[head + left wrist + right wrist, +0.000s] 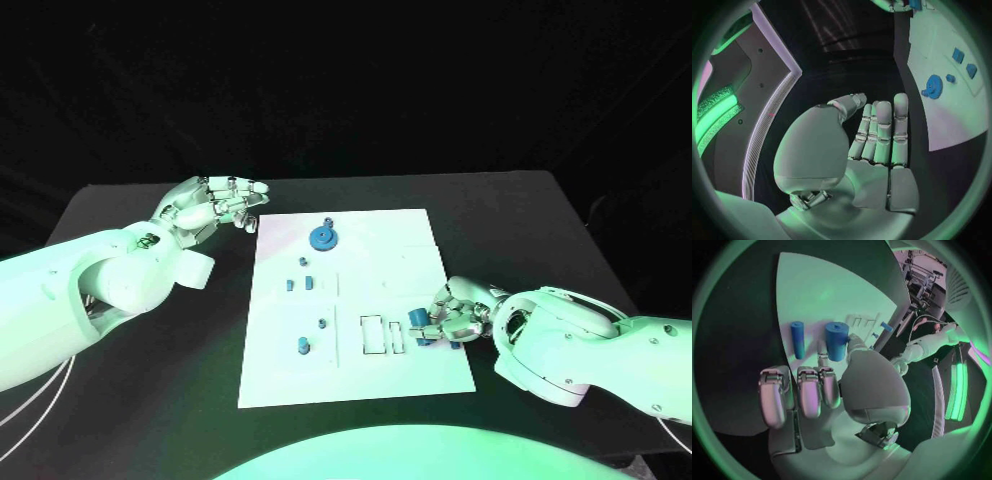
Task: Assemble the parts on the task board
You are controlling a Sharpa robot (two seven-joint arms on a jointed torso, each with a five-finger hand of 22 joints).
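Head view: we see our right hand (pixel 450 318) at the board's (pixel 361 380) right edge, about four o'clock from its middle. Its fingers curl by two small blue pegs (pixel 427 325). In the right wrist view the thicker peg (pixel 836 340) sits against the thumb, but we cannot tell if the hand really holds it. If the squeeze is weak, the peg could tip or roll off the board. The thin peg (pixel 797 339) beside it could get bumped too. Our left hand (pixel 219 205) waits near the board's eleven o'clock corner, fingers straight and holding nothing. The blue wheel (pixel 326 237) sits near twelve o'clock.
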